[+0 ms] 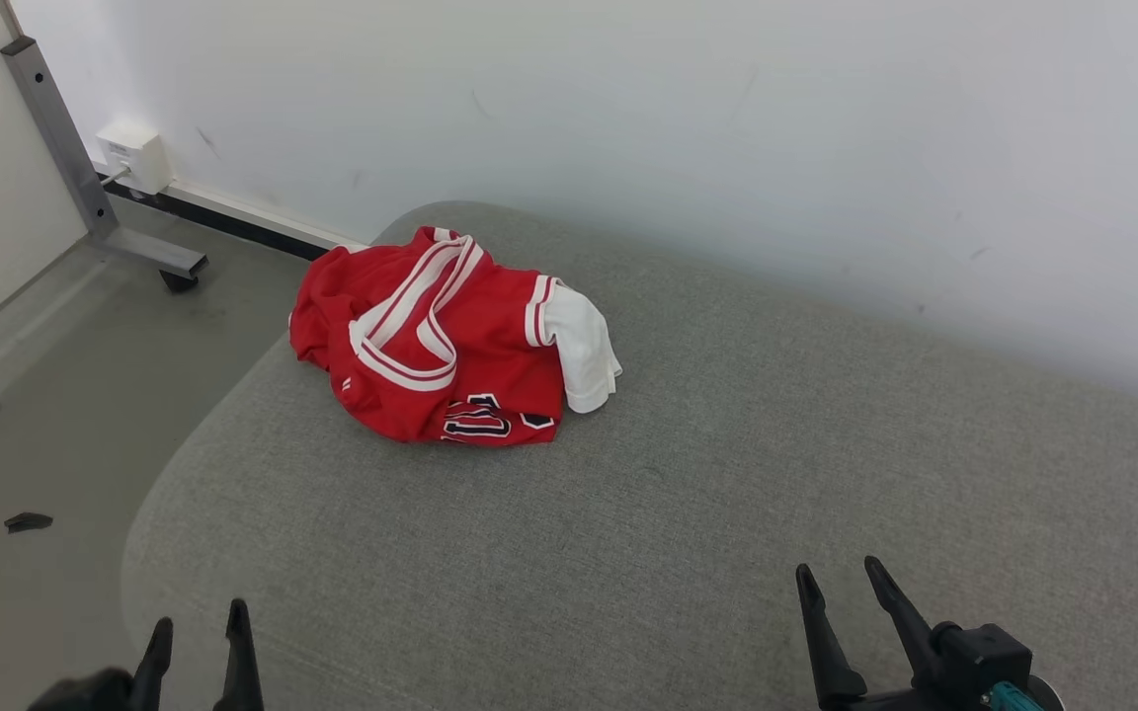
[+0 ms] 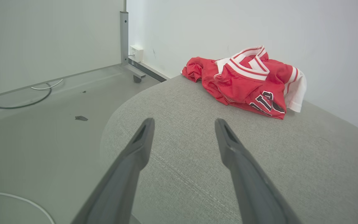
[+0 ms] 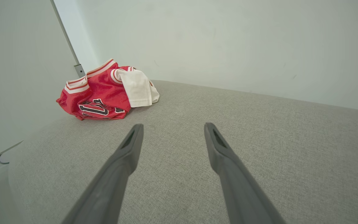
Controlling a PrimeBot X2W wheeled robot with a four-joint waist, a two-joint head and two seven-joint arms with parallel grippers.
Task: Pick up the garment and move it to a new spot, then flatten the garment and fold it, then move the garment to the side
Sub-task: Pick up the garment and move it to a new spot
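Item under inspection: the garment (image 1: 431, 346), a red jersey with white striped trim and a white sleeve (image 1: 584, 351). It is lying crumpled in a heap toward the far left corner of the grey padded surface (image 1: 688, 494), close to the wall.

The left claw (image 1: 199, 614) is hovering by the near left edge with its fingers spread wide, gripping nothing. The right claw (image 1: 837, 566) is likewise standing wide and empty, well apart from the heap.

Judgement: the cloth is looking light, soft and limp, possibly a slick sports knit. It is likely to sag and unfurl when lifted, and may be slipping from a shallow pinch. The thicker striped neckband (image 1: 411, 331) is offering the firmest hold, and the sleeve hem is serving as an alternative. Breakage is not appearing to be a concern.
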